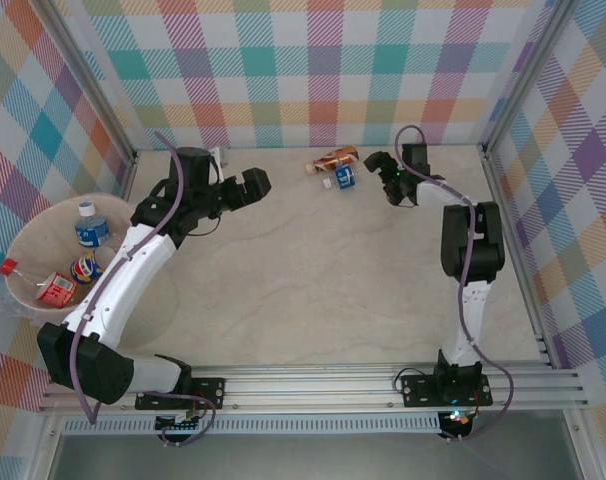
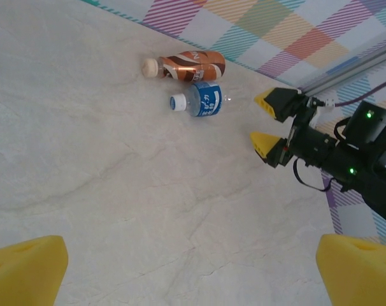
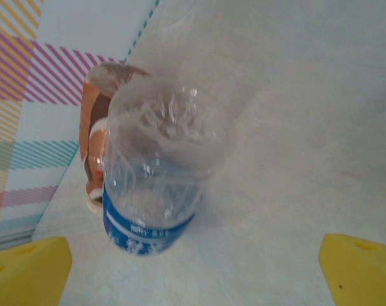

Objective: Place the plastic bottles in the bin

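Lying on its side close to the far edge of the bench (image 1: 313, 290), about midway along it, the blue-labelled bottle (image 1: 345, 176) was the one nearest the right jaws. These stood wide apart and empty just to its right, facing its clear base. Just beside it on the far side lay a brown-labelled bottle (image 1: 333, 158), its cap towards the left edge. The left jaws, also spread with nothing between them, hung over the bench to the left of the pair. Several bottles sat in the bin (image 1: 28, 235) at the left edge.

Being thin clear plastic and seemingly empty, the blue-labelled bottle would probably be very light, springy and a little slick. It could dent or squirt out under a hard pinch. The labelled midsection looked the best place to take hold, across the body rather than at the rounded base or the narrow cap.
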Action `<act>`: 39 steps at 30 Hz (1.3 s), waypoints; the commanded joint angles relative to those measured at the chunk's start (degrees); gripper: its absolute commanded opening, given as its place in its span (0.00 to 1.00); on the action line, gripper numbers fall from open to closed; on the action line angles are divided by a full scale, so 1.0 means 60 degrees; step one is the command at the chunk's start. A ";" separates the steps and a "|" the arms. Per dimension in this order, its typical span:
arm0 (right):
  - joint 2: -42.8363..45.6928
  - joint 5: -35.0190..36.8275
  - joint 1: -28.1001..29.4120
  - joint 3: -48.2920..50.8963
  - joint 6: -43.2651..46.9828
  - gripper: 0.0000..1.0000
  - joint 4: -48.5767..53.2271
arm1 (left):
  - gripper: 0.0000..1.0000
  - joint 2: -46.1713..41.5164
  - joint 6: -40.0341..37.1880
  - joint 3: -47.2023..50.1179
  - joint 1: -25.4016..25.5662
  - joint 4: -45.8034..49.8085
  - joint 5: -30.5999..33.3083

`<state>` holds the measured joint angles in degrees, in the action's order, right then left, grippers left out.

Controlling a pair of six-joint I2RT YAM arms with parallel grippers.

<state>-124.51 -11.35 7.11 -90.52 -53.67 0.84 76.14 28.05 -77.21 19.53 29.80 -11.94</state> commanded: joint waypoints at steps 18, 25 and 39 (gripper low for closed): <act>-0.3121 -0.0658 0.0176 -0.3211 -0.1876 0.91 -0.1756 | 1.00 0.0151 -0.0236 0.0095 0.0158 -0.0095 0.0304; -0.2669 -0.0510 0.0265 -0.2579 -0.1583 0.78 -0.2230 | 1.00 0.0099 -0.0262 0.0192 0.0158 -0.0124 0.0321; 0.1620 -0.1550 0.0294 0.1885 0.0664 0.56 -0.3388 | 1.00 0.0047 -0.0991 0.0703 0.0618 -0.0876 -0.0441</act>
<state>-122.19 -16.29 8.34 -84.09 -54.30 -14.68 76.88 25.52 -74.11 20.91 27.66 -12.99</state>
